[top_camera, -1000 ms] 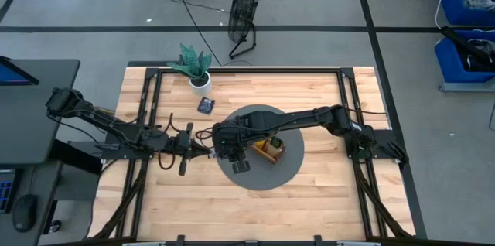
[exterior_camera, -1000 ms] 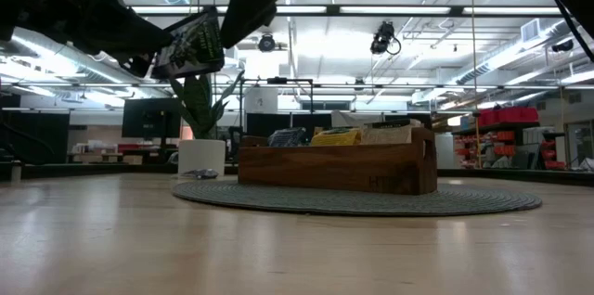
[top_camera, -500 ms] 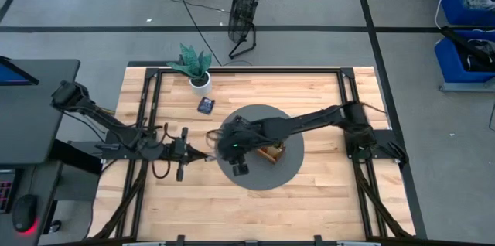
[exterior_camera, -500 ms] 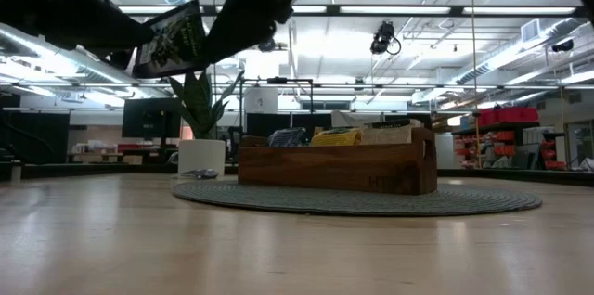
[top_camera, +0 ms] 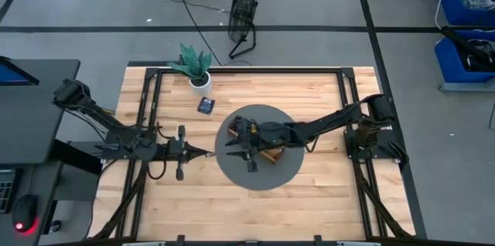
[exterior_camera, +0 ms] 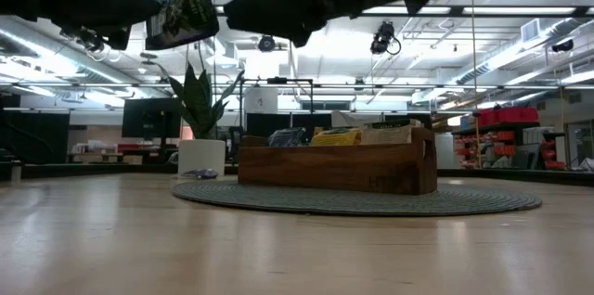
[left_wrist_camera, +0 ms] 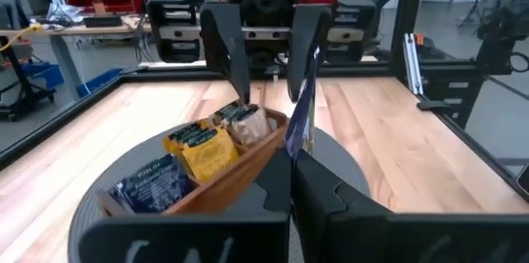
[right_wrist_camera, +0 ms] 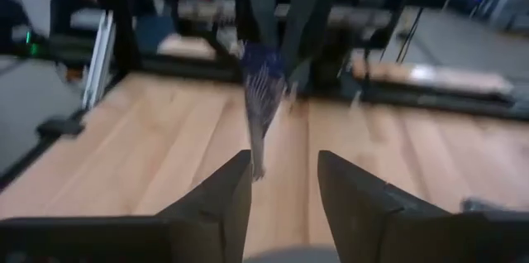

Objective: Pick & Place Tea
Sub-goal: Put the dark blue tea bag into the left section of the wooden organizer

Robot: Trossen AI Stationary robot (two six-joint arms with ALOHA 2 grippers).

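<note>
Dark blue tea sachet clamped edge-on in left gripper; right gripper released, facing it.

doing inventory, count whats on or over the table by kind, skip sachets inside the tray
sachets outside tray: 2 (held sachet in left gripper, loose sachet on table)
wooden tray: 1
round mat: 1
potted plant: 1
total: 5
</note>
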